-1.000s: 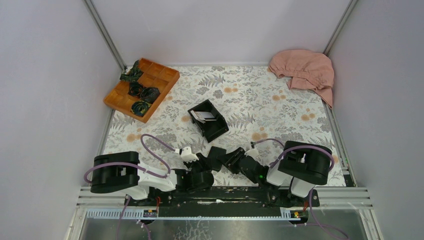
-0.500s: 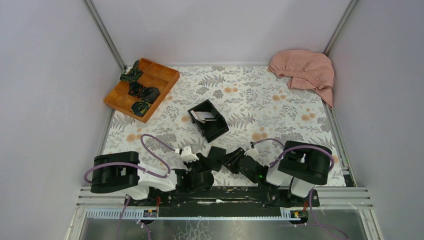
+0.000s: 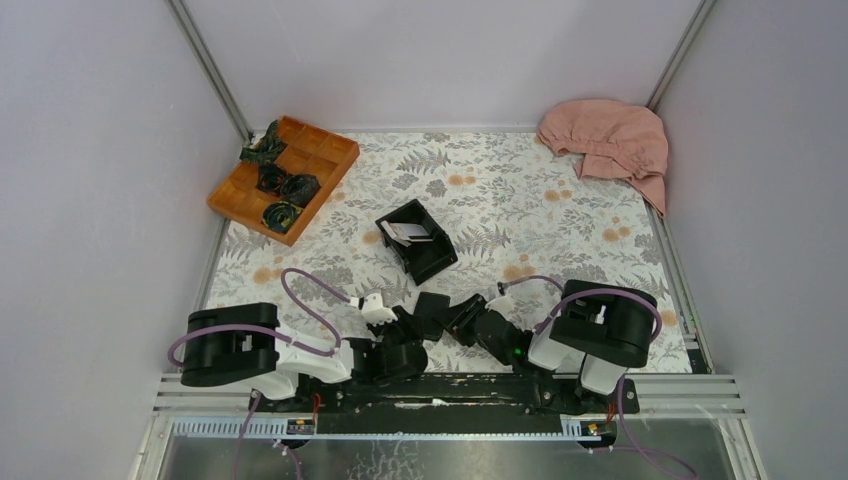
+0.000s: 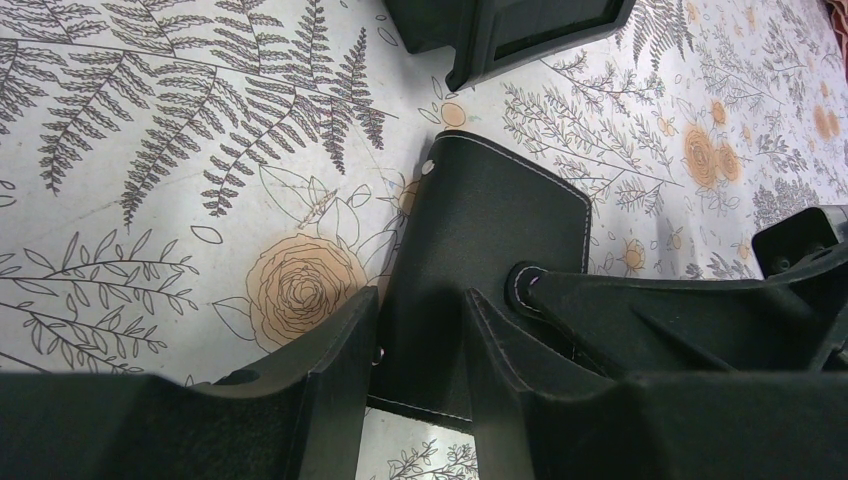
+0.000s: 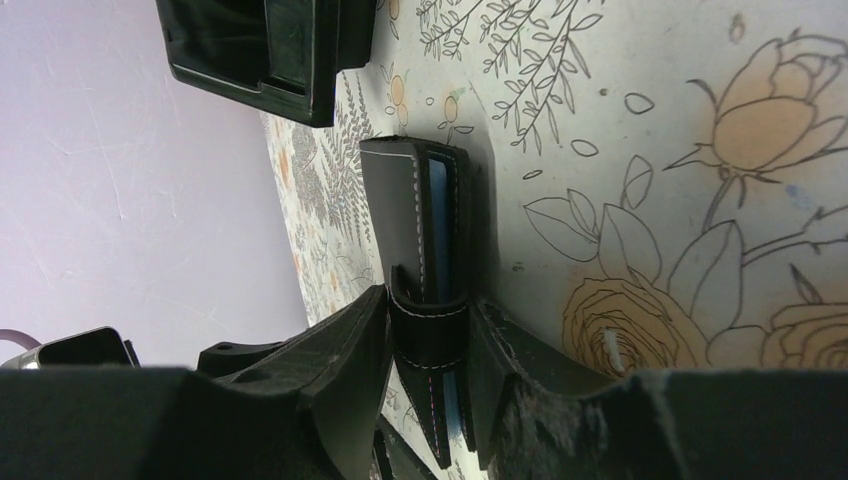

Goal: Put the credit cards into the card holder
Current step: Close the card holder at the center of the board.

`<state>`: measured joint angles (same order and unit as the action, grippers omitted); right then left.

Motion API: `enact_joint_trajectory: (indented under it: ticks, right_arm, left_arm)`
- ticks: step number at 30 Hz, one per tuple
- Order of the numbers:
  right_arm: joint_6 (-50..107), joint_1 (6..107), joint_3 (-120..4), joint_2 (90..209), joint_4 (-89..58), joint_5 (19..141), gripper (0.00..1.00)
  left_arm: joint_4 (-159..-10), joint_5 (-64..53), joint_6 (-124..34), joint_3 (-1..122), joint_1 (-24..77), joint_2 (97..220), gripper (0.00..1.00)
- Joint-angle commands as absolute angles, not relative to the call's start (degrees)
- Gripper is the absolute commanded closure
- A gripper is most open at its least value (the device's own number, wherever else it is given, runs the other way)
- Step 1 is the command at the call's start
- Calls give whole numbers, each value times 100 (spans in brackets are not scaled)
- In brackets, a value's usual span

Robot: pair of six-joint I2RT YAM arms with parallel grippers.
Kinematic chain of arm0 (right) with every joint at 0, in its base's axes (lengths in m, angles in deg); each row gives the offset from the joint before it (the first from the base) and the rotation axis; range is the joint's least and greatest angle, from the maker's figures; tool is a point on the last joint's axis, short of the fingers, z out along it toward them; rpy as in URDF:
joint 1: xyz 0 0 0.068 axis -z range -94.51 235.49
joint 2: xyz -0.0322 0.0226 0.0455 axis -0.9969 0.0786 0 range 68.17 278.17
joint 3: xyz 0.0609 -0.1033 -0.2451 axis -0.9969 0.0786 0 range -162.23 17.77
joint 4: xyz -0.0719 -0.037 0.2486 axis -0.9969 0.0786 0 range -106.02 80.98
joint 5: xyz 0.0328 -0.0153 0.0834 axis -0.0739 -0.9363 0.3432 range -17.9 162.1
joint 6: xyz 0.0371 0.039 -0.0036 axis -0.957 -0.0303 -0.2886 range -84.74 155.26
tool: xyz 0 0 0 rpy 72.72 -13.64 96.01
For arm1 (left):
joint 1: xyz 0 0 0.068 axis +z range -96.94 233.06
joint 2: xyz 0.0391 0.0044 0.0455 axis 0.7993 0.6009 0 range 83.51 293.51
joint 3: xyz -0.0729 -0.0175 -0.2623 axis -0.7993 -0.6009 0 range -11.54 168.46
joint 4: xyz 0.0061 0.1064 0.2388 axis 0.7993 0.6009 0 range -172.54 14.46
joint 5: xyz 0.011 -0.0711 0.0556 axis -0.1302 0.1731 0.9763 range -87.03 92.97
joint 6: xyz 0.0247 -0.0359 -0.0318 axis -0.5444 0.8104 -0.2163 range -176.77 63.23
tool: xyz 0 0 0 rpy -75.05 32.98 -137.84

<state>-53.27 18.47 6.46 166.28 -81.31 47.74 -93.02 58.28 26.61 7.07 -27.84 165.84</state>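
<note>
– Okay, where's the card holder (image 4: 500, 230) sitting for you?
– Near edge of the table (image 3: 560, 200), front centre, just short of the black box (image 3: 425, 255). It's folded, and my right wrist view shows the blue-grey pockets (image 5: 438, 210) along its edge.
– Who's got it?
– Both, by the look of it. My right gripper (image 5: 428, 300) is pinched across the folded thickness, over the clasp tab (image 5: 428, 330), with its fingers against both covers. My left gripper (image 4: 418, 310) has its fingers on either side of the near end, touching it. I read that as a hold too.
– How will it behave?
– Light and soft, I'd say: stitched covers, floppy at the fold. Squeeze it mid-face and the pockets pinch flat, so I'd hold one cover near the spine and let the other swing out.
– And the credit cards (image 3: 408, 231)?
– Some white ones show, lying inside the box. Whether more sit under them, I can't tell. They look thin, stiff and slick, so I'd take one by an edge, up against the box wall.
– Anything else nearby?
– Orange tray (image 3: 325, 152) back left, pink cloth (image 3: 605, 135) back right, both well apart from the work.
</note>
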Motion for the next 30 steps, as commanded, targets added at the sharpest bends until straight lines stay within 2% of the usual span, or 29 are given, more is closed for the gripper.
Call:
enact_joint_trajectory:
  ticks: [1, 13, 18, 26, 28, 30]
  right_arm:
    - [-5098, 1781, 571, 16911, -7333, 5024, 58]
    - [-5207, 1777, 723, 16846, -7352, 4894, 61]
    - [-5219, 1780, 733, 16852, -7382, 4889, 67]
    - [-5269, 1781, 765, 16924, -7458, 4913, 69]
    - [-5156, 1781, 723, 16909, -7470, 4969, 64]
    - [-4957, 1776, 674, 16776, -7411, 4995, 52]
  left_arm:
    - [-9052, 5386, 2577, 528, -2820, 16741, 56]
    - [-9098, 5378, 2585, 503, -2822, 16758, 56]
    - [-9097, 5373, 2593, 498, -2818, 16768, 56]
    - [-9081, 5367, 2603, 485, -2821, 16737, 56]
    - [-9066, 5379, 2603, 494, -2821, 16733, 56]
    - [-8972, 5404, 2639, 511, -2819, 16684, 55]
